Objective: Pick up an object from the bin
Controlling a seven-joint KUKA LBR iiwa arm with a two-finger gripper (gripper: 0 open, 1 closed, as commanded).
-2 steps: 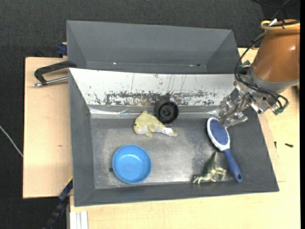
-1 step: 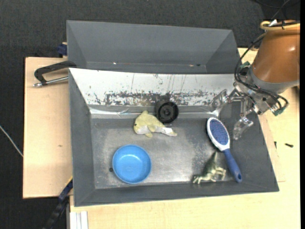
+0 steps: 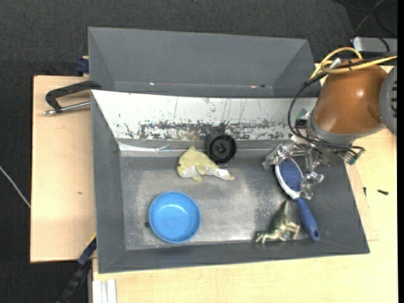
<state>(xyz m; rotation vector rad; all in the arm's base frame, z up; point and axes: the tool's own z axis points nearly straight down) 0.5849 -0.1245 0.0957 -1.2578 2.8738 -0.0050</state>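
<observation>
My gripper [image 3: 295, 168] is low at the right side of the bin, open. Its silvery fingers [image 3: 276, 159] stand on either side of the oval head of a blue brush. The brush [image 3: 307, 218] lies with its blue handle pointing toward the bin's front right corner. A small olive-green toy figure [image 3: 278, 229] lies just left of the handle's end, touching or nearly touching it.
A blue bowl [image 3: 174, 216] sits at the front left of the bin. A crumpled pale yellow thing [image 3: 199, 165] lies near the middle back, with a black round part [image 3: 221, 147] by the back wall. The arm's orange cover hangs over the right rim.
</observation>
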